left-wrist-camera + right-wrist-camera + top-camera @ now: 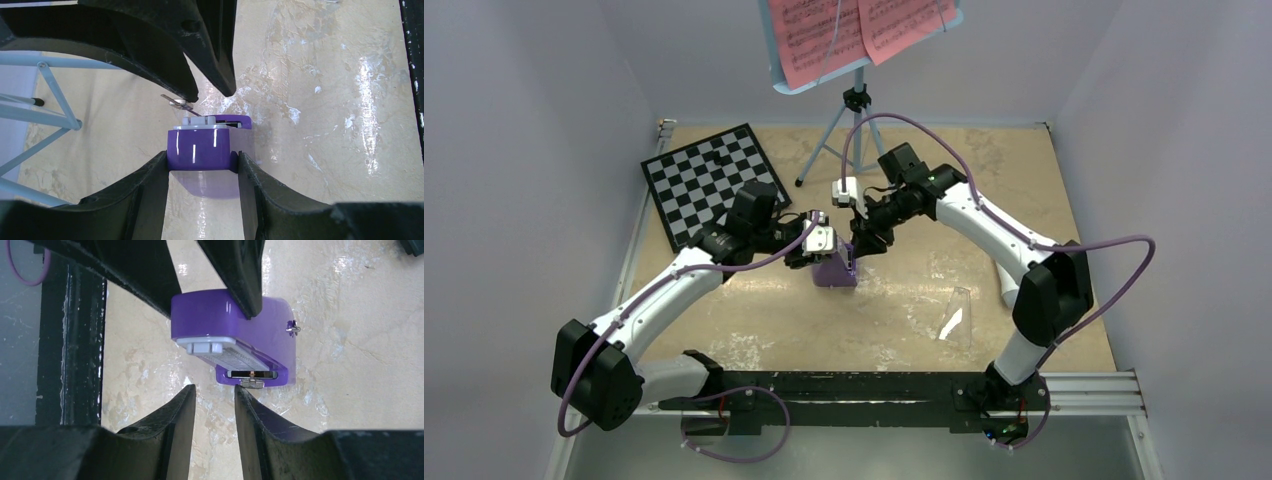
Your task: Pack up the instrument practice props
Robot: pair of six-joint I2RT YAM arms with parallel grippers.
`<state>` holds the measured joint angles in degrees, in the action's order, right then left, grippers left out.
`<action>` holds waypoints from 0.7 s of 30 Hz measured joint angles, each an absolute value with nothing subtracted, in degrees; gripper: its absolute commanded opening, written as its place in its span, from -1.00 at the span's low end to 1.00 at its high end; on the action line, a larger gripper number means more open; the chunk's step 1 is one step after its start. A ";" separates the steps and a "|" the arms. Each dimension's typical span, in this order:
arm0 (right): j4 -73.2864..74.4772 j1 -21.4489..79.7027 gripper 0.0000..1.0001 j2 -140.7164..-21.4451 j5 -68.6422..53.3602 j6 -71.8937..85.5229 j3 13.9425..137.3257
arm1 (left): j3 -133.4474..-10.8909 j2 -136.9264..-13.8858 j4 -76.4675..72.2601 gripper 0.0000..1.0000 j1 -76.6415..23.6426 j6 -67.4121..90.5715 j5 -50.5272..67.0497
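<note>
- While the purple metronome [836, 272] stands on the counter [904, 300] just right of the chessboard [709, 185], the left tool [201, 160] is clamped on its flanks.
- Its pendulum [251, 383] tip points at the right tool [214, 389], whose jaws stand narrowly apart with nothing between them.
- The left wrist view shows the flank grip; both wrist views show the pendulum slot.

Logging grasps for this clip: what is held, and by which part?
The left gripper clamps the purple metronome by its two sides; the right gripper grips nothing.
</note>
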<state>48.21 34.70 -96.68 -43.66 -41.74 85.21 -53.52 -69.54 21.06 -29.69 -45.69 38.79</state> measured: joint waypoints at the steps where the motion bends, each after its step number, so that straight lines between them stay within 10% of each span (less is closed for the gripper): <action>1: 48.07 34.70 -0.27 -96.90 -43.64 -41.52 85.52 | -53.52 -69.54 21.08 -1.00 -29.69 -45.67 38.79; 21: 47.55 33.17 -0.25 -98.74 -41.43 -39.83 86.35 | -53.58 -69.60 21.28 -1.00 -29.65 -46.09 39.03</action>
